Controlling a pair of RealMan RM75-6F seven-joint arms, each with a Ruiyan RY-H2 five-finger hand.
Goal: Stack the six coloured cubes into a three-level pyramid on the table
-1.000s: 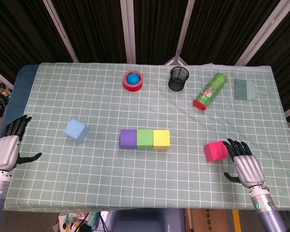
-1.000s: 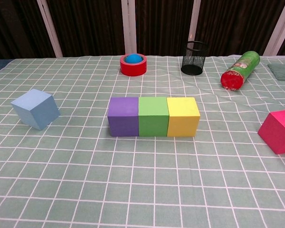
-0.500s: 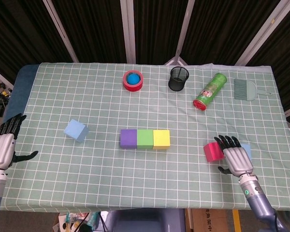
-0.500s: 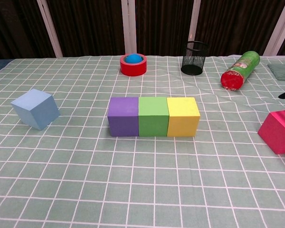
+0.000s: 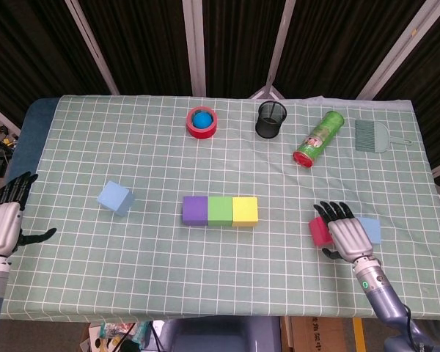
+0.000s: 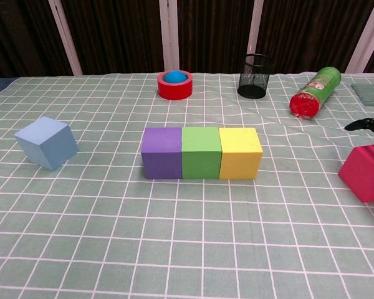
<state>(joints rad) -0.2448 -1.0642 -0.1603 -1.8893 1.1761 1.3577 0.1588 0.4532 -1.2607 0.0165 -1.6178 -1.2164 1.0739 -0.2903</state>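
A purple cube (image 5: 195, 210), a green cube (image 5: 220, 210) and a yellow cube (image 5: 245, 210) stand touching in a row at mid-table; the chest view shows them as purple cube (image 6: 162, 152), green cube (image 6: 201, 152) and yellow cube (image 6: 240, 152). A light blue cube (image 5: 116, 198) lies tilted to their left. The red cube (image 5: 320, 232) sits at the right, half covered by my right hand (image 5: 345, 235), whose spread fingertips (image 6: 366, 123) hover above the red cube (image 6: 363, 172). A second light blue cube (image 5: 372, 230) peeks out just right of that hand. My left hand (image 5: 4, 224) hangs open off the table's left edge.
Along the back stand a red tape roll with a blue ball inside (image 5: 202, 122), a black mesh cup (image 5: 271, 119), a lying green can (image 5: 318, 138) and a grey brush (image 5: 372, 136). The checked tablecloth (image 5: 169, 257) ends close in front of both hands.
My right hand has slid left and forward over the red cube, uncovering a light blue cube on its right. The left hand drew slightly back toward the table edge.
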